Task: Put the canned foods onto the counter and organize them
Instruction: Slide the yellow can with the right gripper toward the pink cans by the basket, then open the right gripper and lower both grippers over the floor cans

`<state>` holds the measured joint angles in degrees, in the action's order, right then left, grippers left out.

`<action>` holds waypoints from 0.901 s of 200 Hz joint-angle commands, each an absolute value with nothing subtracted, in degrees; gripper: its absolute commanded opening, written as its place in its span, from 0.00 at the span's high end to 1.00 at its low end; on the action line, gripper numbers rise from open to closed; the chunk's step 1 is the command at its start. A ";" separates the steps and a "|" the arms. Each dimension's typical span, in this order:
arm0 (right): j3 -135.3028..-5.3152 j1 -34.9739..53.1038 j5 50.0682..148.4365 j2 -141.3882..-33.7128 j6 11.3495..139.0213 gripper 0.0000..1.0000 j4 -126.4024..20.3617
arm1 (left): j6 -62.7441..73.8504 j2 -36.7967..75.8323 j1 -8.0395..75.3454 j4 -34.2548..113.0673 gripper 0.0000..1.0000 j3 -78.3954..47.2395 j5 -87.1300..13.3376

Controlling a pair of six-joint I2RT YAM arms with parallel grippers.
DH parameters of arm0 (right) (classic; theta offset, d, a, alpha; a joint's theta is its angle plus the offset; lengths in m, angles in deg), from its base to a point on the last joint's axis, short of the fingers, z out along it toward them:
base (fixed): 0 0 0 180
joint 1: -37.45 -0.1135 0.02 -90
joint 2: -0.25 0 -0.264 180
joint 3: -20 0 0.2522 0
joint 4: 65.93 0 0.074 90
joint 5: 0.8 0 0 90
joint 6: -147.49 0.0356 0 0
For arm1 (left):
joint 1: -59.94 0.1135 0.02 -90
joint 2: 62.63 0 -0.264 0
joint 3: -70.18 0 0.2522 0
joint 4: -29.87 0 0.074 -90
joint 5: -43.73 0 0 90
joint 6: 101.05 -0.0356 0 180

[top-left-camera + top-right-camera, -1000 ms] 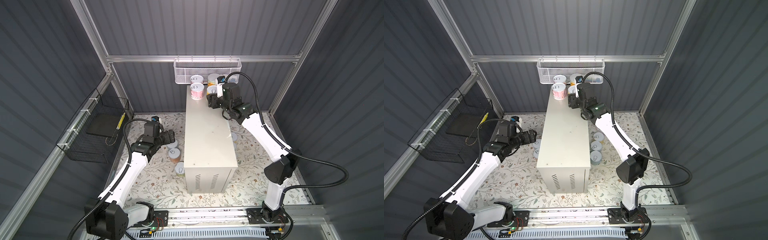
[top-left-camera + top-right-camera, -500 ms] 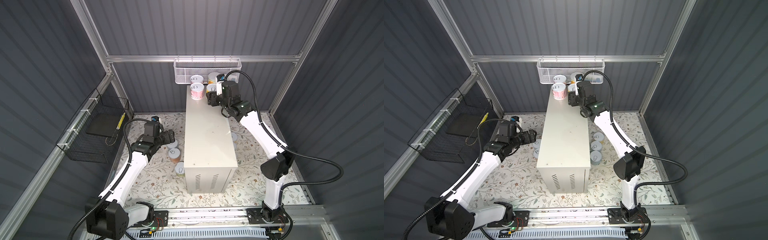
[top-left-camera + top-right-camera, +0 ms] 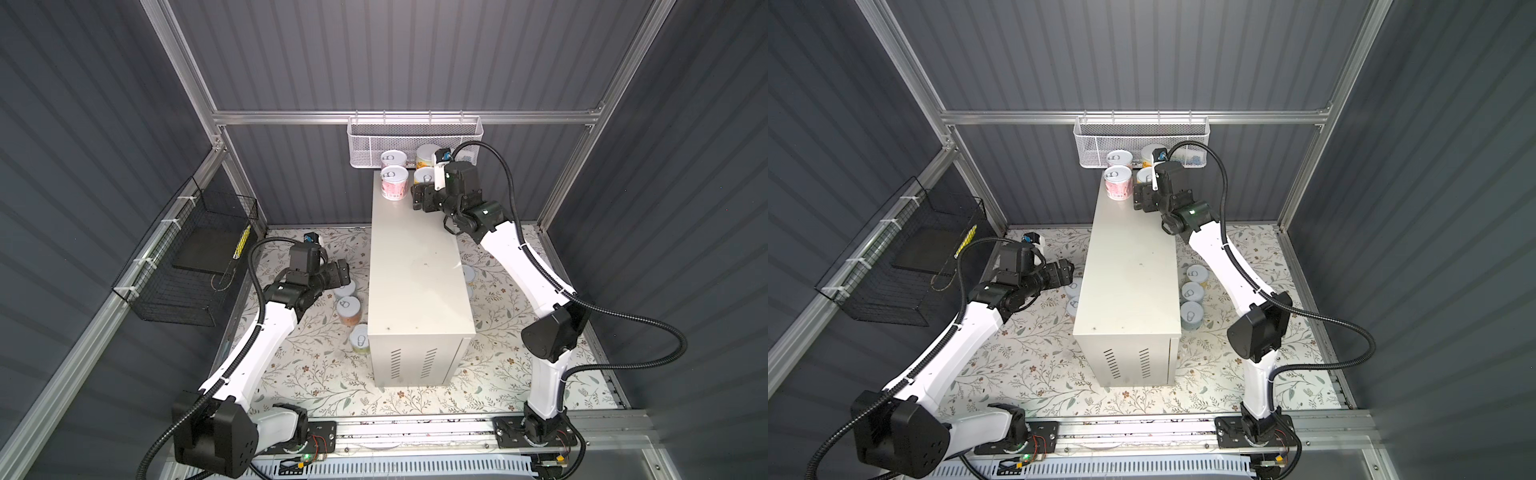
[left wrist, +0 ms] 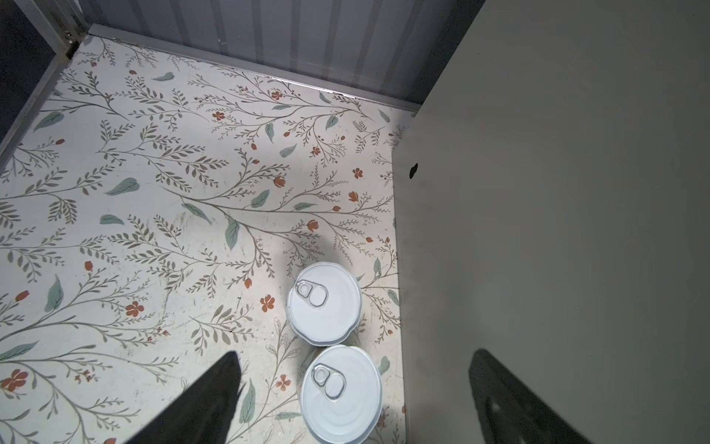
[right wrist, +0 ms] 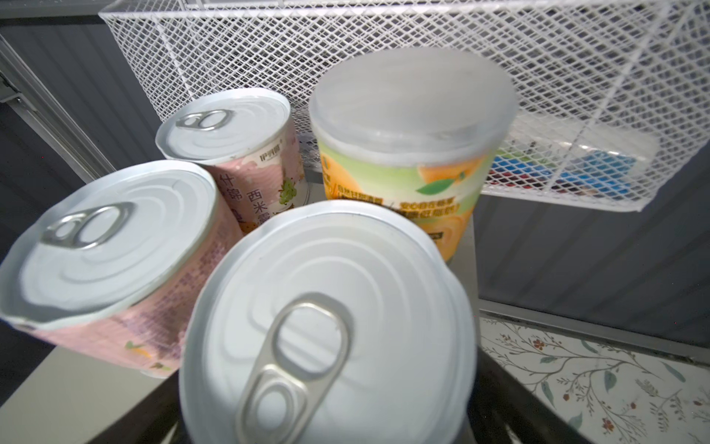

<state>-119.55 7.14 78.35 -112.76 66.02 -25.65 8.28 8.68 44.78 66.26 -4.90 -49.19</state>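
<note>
Up on the counter point(image 3: 415, 270), your right claw point(image 3: 422, 196) brought a fourth can point(image 5: 326, 326) beside the pink can point(image 5: 107, 250); you cannot tell if it let go. Your left claw point(image 3: 338, 272) is wide by floor cans point(image 4: 324, 303).

Cans point(image 5: 326, 307) carry shiny ribbed metal lids; the counter point(image 3: 415, 270) looks matt.

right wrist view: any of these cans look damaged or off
The nearer pink can has a crumpled-looking lid rim at its camera-side edge, possibly a dent. The orange-and-green can alone wears a cloudy plastic cap, no pull tab showing. Nothing spilled.
</note>
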 commanded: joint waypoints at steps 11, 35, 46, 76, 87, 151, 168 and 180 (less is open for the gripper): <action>-119.73 7.07 79.07 -110.18 65.92 0.01 -24.93 | 8.32 8.49 45.26 65.47 0.05 -5.50 -48.50; -116.80 6.48 79.66 -106.58 65.86 0.01 -25.13 | 8.37 7.98 45.26 65.54 0.05 -5.36 -48.33; -114.70 6.23 80.56 -104.30 66.08 0.01 -25.50 | 8.45 7.74 45.22 65.68 0.05 -5.35 -48.29; -110.31 5.10 83.97 -97.39 66.30 0.01 -24.11 | 8.46 7.23 45.27 66.34 0.05 -4.77 -48.29; -109.23 4.14 82.98 -94.36 66.16 0.01 -22.35 | 8.46 7.18 45.26 66.55 0.05 -4.34 -47.99; -87.23 2.80 72.91 -67.65 71.62 0.01 -21.65 | 8.93 3.39 42.03 69.66 0.04 1.07 -46.78; -81.39 2.80 69.58 -60.40 73.95 0.01 -19.53 | 8.77 1.52 35.76 73.33 0.03 2.19 -52.95; -78.25 2.90 68.22 -56.65 75.07 0.01 -17.72 | 9.79 0.80 33.39 76.10 0.01 2.88 -54.71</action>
<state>-83.73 2.79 73.93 -62.77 71.11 -22.08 8.74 3.33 38.36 69.73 1.55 -50.15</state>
